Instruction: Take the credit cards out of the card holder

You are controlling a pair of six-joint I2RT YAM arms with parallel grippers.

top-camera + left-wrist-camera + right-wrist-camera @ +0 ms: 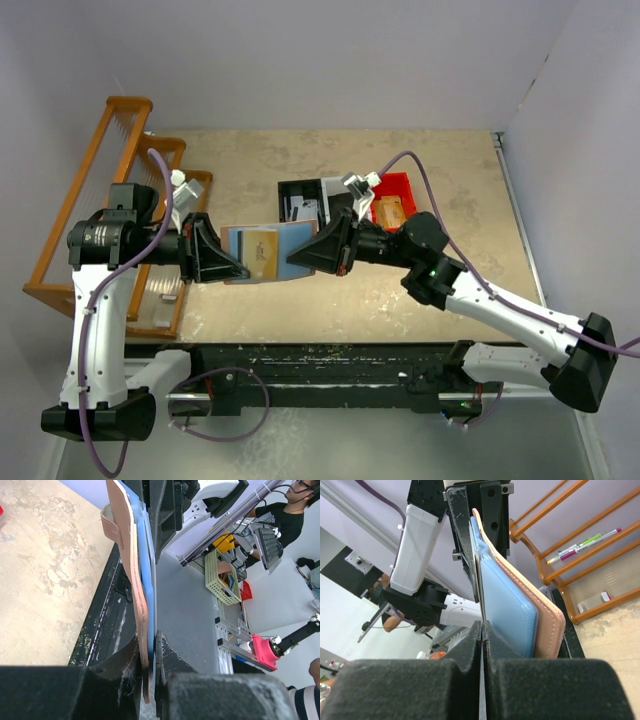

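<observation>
Top external view: left jaws clamp the card holder (295, 250) aloft above the desk (450, 180); right jaws, opposite, are closed and empty beside it.

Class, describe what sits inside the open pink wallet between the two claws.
Inside the salmon-pink leather wallet, a tan-orange plastic card lies against light blue lining. Any further cards tucked in pockets are hidden.

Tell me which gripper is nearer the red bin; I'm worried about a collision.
Right. The right gripper is just left of the red bin; the left gripper is farther left, across the card holder.
</observation>
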